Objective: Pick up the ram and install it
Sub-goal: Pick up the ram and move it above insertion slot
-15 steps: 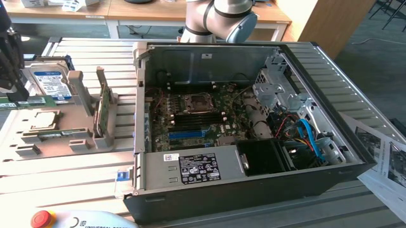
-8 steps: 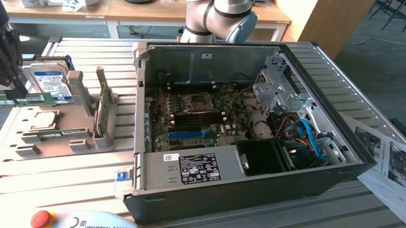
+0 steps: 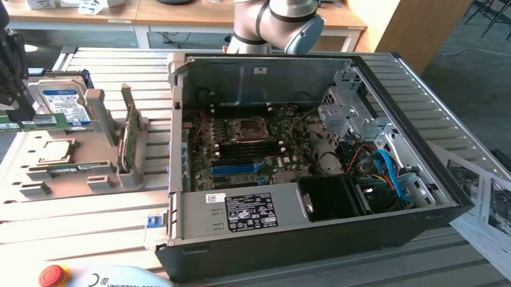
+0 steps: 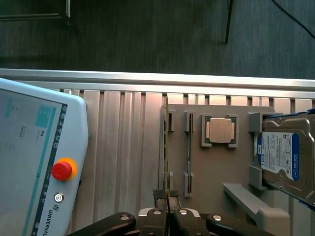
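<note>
At the exterior view's far left, my claw is clenched on the ram, one thin green stick held level by its long edge at the outer edge of the grey fixture tray. In the wrist view my fingertips pinch the ram from both sides, and it runs edge-on straight out from my claw, in line with the edge of the tray. I cannot tell whether the stick is clear of the tray's holders.

On the tray beside my claw I count:
- one second memory stick, sitting in its holders just beside the ram
- one processor chip, farther in
- one hard drive with a blue label
- one larger green card, standing on edge at the tray's side farthest from my claw

Beyond that card, well apart from my claw, lies one open computer case. Inside it are the motherboard and a blue slot.

One teach pendant with a red stop button lies on the slatted table, on the side of my claw away from the tray.
</note>
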`<action>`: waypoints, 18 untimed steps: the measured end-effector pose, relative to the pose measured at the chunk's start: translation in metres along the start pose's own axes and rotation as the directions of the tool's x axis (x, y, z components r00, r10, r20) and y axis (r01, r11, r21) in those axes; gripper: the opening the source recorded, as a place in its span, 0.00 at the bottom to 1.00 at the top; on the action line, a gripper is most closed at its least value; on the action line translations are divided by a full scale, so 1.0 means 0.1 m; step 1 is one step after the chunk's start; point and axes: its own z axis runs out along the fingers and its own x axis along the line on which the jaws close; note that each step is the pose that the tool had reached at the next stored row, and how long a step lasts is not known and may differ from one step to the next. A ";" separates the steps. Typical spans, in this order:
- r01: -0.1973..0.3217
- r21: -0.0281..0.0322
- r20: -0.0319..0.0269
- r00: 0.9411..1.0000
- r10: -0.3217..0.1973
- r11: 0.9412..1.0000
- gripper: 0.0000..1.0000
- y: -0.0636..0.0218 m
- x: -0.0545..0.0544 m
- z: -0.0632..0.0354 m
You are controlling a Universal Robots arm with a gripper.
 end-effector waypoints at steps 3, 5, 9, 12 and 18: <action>0.000 0.005 0.010 1.000 0.000 1.000 0.12 0.001 0.00 -0.023; 0.000 0.007 0.014 1.000 0.000 1.000 0.12 0.002 0.00 -0.035; 0.000 0.007 0.015 1.000 0.000 1.000 0.12 0.002 0.00 -0.055; 0.000 0.007 0.015 1.000 0.000 1.000 0.12 0.004 0.01 -0.105; 0.000 0.007 0.015 1.000 0.000 1.000 0.12 0.007 0.01 -0.167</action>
